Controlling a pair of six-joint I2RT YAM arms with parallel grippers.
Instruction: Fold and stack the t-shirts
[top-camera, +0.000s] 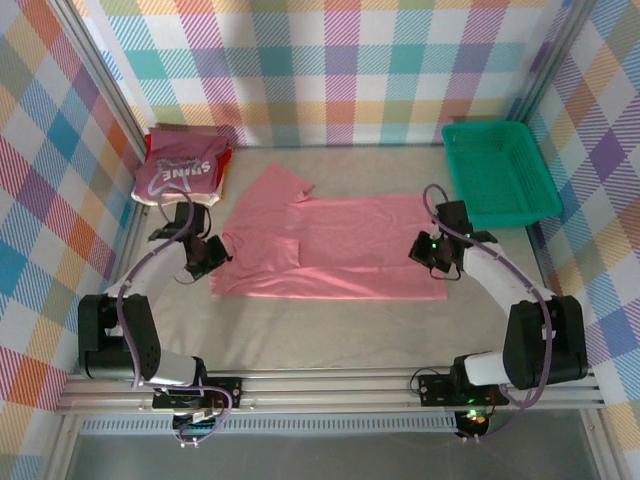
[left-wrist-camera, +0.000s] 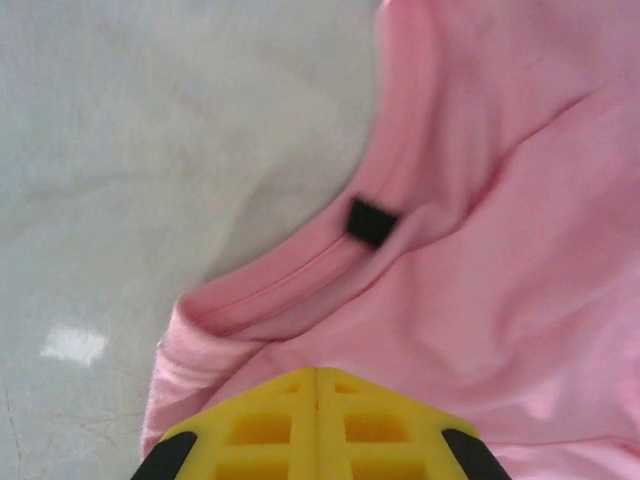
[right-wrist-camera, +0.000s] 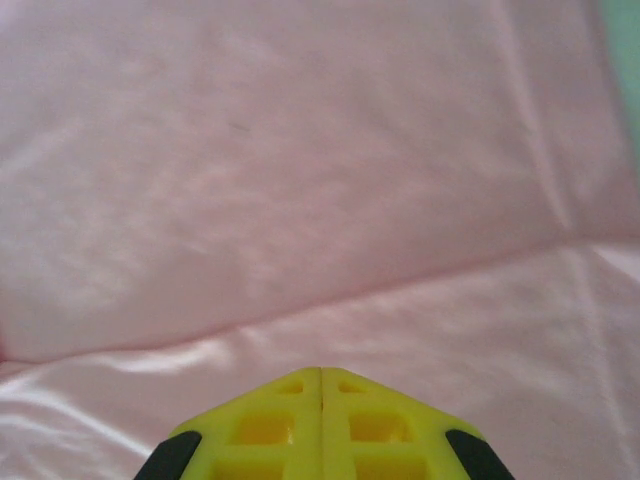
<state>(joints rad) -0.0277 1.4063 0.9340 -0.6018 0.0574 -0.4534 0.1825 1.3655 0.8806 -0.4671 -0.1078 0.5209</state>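
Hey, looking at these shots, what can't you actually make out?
Lettering on the dark pink shirt: top view, too small and creased to read in full.
The shirts beneath it: top view, covered, only edges show.
Whether the left gripper or right gripper pinches the pink shirt: wrist views, each is shut and covers its own contact spot.
Tag: left wrist view, blurred, no print readable.

Spread t-shirt (top-camera: 330, 245) mid-table; folded stack (top-camera: 182, 170), maybe three shirts, far-left; basket (top-camera: 500, 175) far-right.
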